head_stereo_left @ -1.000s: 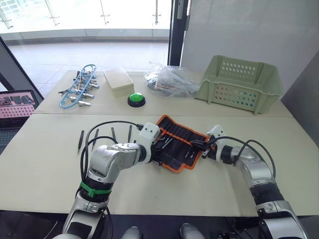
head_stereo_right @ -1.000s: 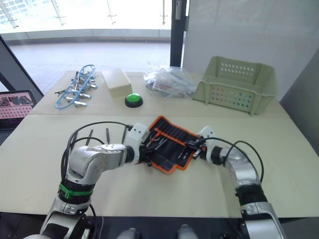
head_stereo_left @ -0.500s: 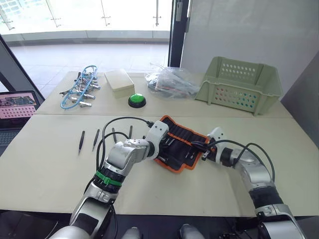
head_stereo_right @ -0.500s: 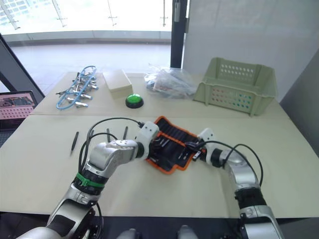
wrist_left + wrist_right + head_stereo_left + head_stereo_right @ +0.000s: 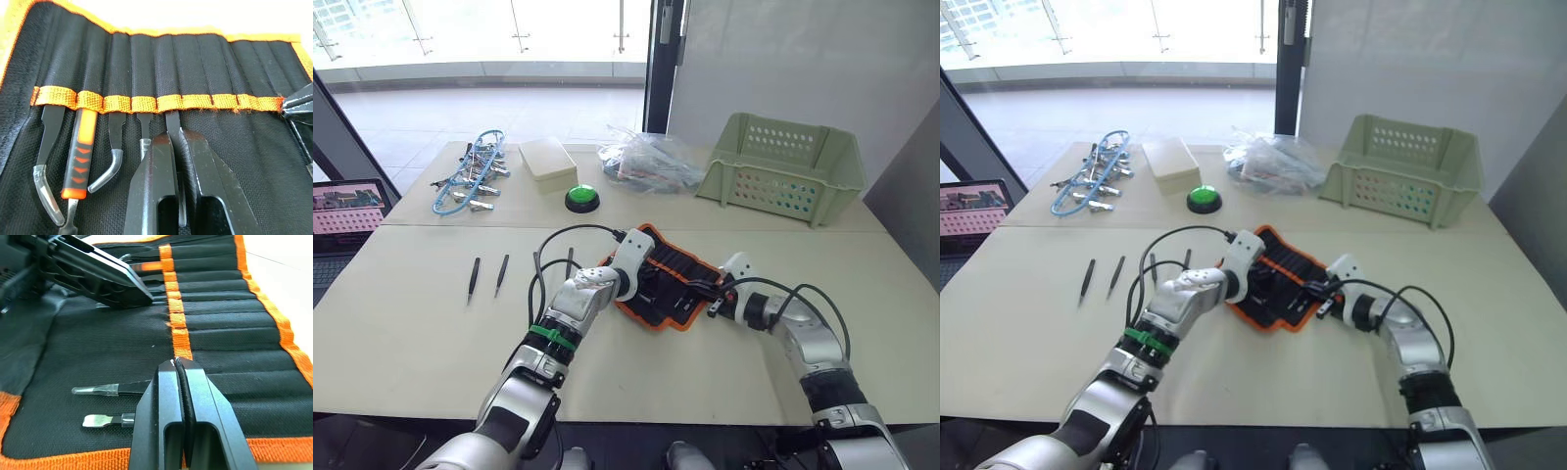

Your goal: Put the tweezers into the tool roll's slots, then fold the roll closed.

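Observation:
The tool roll [image 5: 677, 277] lies open on the near table, black with orange edging. My left gripper [image 5: 178, 133] hovers over it, shut on a slim black tweezer [image 5: 172, 120] whose blunt end sits under the orange band at one of the slots [image 5: 168, 102]. Other tools [image 5: 113, 147] stand in neighbouring slots. My right gripper [image 5: 177, 363] is shut on the roll at the end of the orange band [image 5: 179, 335]. Several more tweezers [image 5: 473, 279] lie on the table to the left of the roll.
On the far table stand a green basket [image 5: 783, 164], a crinkled plastic bag [image 5: 646, 157], a green button [image 5: 581, 198], a cream box [image 5: 546, 157] and silver clips with blue cables [image 5: 470, 176]. A laptop [image 5: 344, 211] sits at the left edge.
My left arm has stretched forward and to the right, carrying its gripper further over the roll toward the slots. The right gripper has held its place on the roll.

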